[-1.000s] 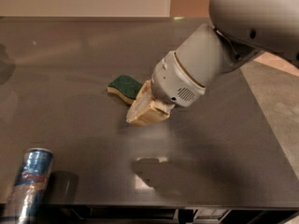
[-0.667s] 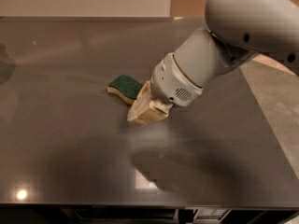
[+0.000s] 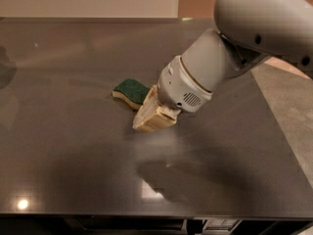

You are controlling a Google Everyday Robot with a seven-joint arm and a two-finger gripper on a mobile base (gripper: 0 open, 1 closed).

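A sponge with a green top and a yellow underside lies flat near the middle of the dark grey table. My gripper, cream-coloured at its tip, comes down from the upper right on a thick white arm. It rests low over the table, in front of the sponge's right end. The arm hides that end of the sponge. Nothing is lifted off the surface.
The table's front edge runs along the bottom of the view. A paler floor strip lies beyond the table's right edge. The arm's shadow and a light glare fall on the table in front of the gripper.
A blue can seen at the lower left a second ago is no longer in view. The gripper and sponge have hardly moved; the arm's upper part has shifted slightly.
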